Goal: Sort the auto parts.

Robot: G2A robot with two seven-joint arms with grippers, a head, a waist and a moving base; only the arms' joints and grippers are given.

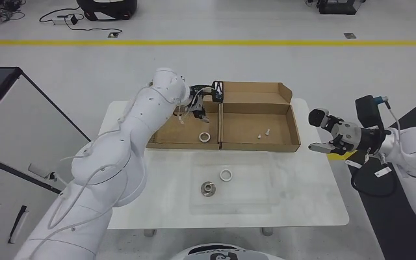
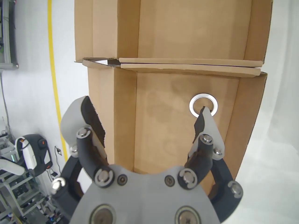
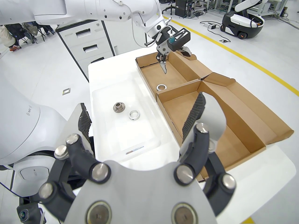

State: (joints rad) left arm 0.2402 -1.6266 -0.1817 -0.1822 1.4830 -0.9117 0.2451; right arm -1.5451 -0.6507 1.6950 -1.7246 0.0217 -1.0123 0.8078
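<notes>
While they gape, left fingers overhang box.

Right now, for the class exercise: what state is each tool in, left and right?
Left tool: open, holding nothing, above the brown cardboard box holding a silver metal ring.
Right tool: open, holding nothing.

ring: partly behind left claw fingertip | small parts in right box: too small to identify
</notes>
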